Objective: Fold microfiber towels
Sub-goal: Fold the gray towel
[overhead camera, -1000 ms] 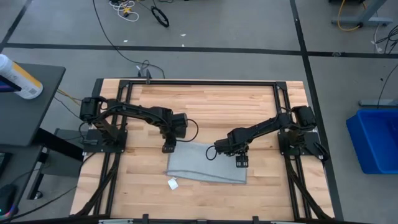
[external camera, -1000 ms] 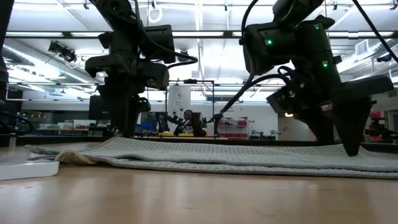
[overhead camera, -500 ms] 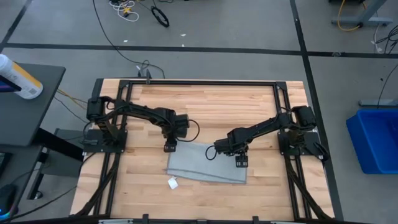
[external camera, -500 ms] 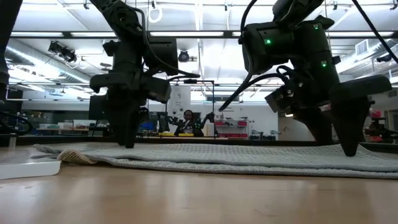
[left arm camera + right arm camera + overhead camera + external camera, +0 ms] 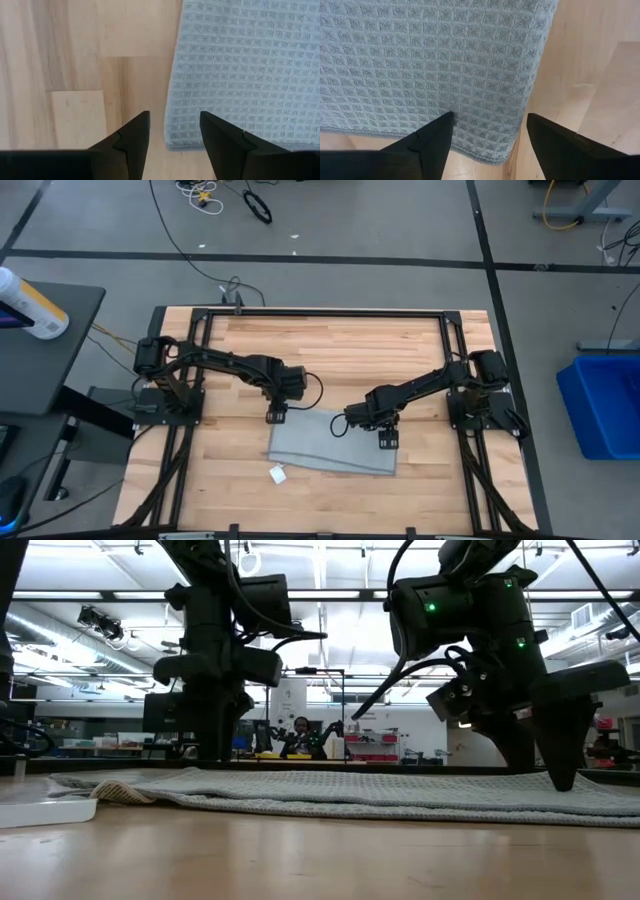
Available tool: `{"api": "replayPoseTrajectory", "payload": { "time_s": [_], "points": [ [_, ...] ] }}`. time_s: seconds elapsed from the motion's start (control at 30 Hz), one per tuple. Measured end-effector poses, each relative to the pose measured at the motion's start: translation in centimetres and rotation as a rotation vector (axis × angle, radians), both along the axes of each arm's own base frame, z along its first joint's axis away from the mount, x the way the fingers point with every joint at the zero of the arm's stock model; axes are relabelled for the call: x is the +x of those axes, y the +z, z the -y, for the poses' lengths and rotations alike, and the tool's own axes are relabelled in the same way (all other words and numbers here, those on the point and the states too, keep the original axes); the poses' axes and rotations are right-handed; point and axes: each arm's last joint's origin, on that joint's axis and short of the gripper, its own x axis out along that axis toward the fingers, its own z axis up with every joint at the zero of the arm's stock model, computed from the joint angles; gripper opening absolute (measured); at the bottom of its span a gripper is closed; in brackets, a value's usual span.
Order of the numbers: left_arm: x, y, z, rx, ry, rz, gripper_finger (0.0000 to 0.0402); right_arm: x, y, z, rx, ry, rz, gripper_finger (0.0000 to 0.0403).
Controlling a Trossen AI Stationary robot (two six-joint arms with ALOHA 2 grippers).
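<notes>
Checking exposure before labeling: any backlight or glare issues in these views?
Low view: bright ceiling lights behind leave both arms near-silhouettes; the towel reads fine. High view: even light, no glare on the table. Wrist views: soft, even, towel weave crisp, each claw's fingers dark but clearly outlined.

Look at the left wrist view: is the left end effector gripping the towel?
No. The left end effector is open above a corner of the towel, with bare table showing between its fingers.

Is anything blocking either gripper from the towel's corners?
Nothing visible. The left gripper hangs open over one corner of the towel, and the right gripper hangs open over another; only bare table lies around them.
</notes>
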Motion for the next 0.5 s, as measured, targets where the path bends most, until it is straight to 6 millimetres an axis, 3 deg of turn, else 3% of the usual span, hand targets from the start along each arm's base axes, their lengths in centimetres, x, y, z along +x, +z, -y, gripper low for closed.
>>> {"api": "replayPoseTrajectory", "payload": {
  "time_s": [0.5],
  "points": [
    [-0.05, -0.01, -0.11, 0.017, 0.015, -0.006, 0.0184, -0.06, 0.03, 0.22, -0.088, -0.047, 0.001, 0.0283]
  ]
}}
